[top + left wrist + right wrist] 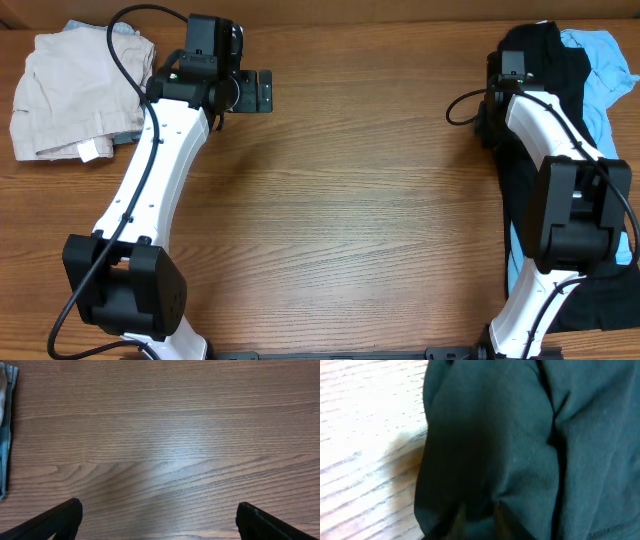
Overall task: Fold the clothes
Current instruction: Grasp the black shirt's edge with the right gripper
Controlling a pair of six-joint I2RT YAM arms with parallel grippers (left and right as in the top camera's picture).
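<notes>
Your right end effector [489, 118] is buried in the black garment [520, 435] at the bench's right side. It grips the garment. Your left end effector [157, 508] hangs wide open and empty.

A beige garment [65, 95] lies folded far left. The black garment and light blue shirt [605, 70] look unfolded, so most work is left.

The wood-grain bench [350, 220] is bare mid-way, and no room shows.

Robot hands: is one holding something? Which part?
The left gripper holds nothing. The right gripper seems to pinch the black garment near its edge.
</notes>
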